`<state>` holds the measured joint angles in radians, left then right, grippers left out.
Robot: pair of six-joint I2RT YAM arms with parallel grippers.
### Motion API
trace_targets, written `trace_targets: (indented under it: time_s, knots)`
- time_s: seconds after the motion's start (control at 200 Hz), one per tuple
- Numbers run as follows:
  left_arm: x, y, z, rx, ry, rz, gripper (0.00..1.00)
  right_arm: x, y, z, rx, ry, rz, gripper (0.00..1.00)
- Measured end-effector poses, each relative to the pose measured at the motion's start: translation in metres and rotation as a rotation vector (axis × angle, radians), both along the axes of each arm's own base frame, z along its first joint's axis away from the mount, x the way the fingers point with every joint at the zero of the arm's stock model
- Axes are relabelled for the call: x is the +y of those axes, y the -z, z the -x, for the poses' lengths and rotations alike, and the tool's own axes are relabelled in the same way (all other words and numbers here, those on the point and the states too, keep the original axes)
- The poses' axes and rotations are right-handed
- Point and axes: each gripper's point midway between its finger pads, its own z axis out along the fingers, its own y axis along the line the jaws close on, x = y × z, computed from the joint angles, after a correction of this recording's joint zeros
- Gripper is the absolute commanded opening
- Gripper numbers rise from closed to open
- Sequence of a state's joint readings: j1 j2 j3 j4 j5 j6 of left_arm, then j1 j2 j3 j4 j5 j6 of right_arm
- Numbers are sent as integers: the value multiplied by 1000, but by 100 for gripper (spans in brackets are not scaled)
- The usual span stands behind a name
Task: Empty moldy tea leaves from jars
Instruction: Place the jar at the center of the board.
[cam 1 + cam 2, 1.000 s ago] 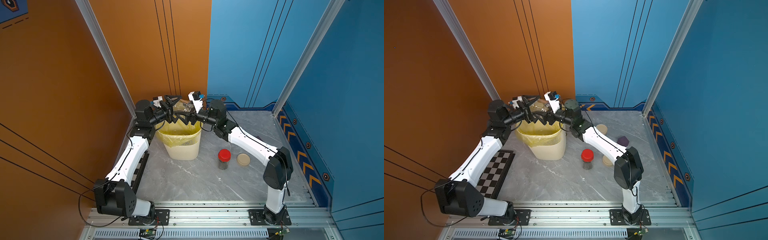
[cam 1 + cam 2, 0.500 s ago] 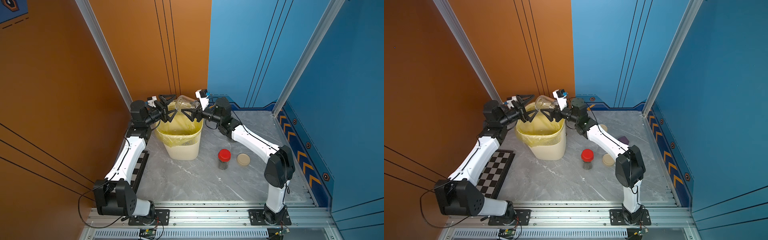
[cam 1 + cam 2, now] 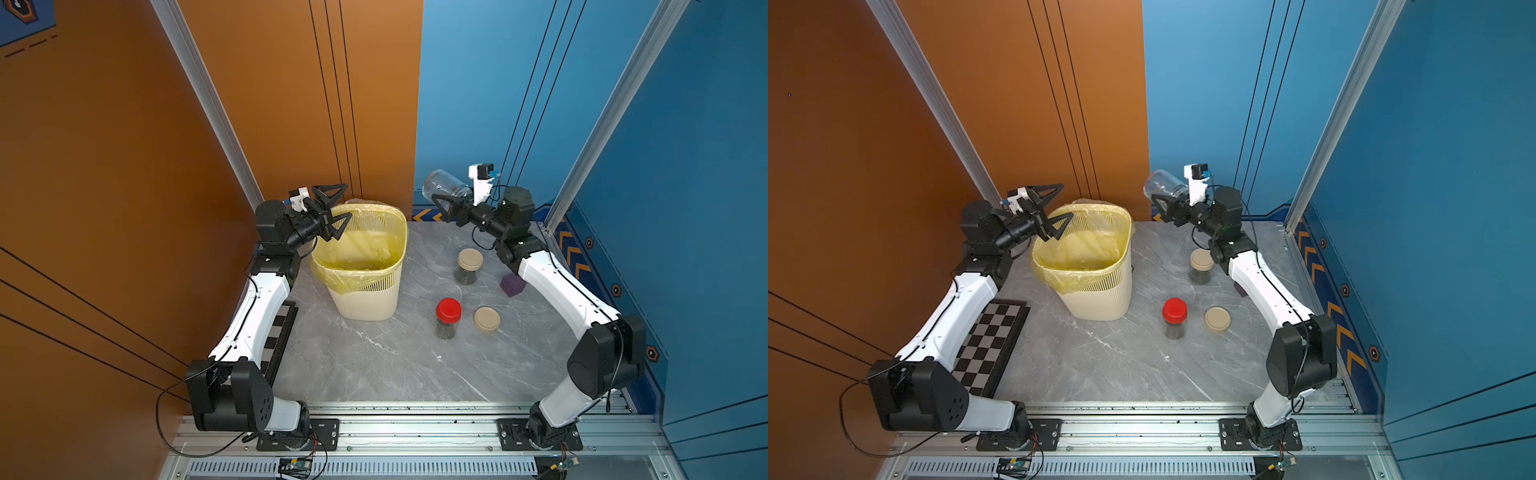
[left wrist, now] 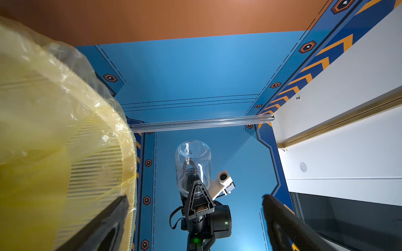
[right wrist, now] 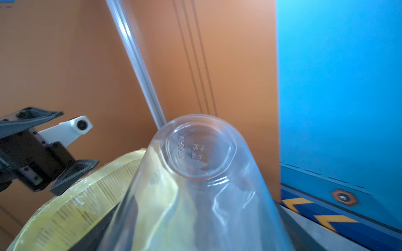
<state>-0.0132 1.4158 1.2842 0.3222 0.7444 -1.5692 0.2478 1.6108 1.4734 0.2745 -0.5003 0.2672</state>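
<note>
A second ago both end effectors met over the bin (image 3: 365, 291) with a jar between them; now they are apart. The right end effector (image 3: 449, 198) has swung off the bin toward the blue wall. It stays clamped on the empty jar (image 3: 444, 187) at the mouth end, with the base tipped up and back toward the bin. The glass looks clear to me.

The left end effector (image 3: 336, 208) has drawn back to the bin's rim on the orange-wall side. Its fingers are spread wide and grip nothing.

With the right arm out of the way, the beige-lid jar (image 3: 468, 266) and a purple cube (image 3: 512, 284) beyond it now show in a top view.

The right arm climbs from the front rail and slants to the back wall, its wrist turned toward the bin and held high off the bench (image 3: 374, 357). The left arm runs along the orange wall above the chessboard (image 3: 988, 345), its wrist about level with the bin's rim.

Tea leaves (image 3: 446, 330) sit dark in the red-lid jar (image 3: 448, 318) and in the beige-lid jar. Both jars stand upright and capped, well apart from the bin. A loose lid (image 3: 486, 319) lies flat just beside the red-lid jar, on its side away from the bin.
</note>
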Motion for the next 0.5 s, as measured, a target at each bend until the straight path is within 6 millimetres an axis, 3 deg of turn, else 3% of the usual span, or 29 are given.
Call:
trace_targets:
  time_s: [0.135,0.225,0.5]
  knots:
    - [0,-3,-1,-11,1,-1,98,-70,-4,0,5,146,-2,44]
    - [0,-7,-2,-20,2,-2,98,-112,8,3,48,234,3,44]
    - [15,-29,-4,-81,2,-16,98,-196,60,9,236,428,44,44]
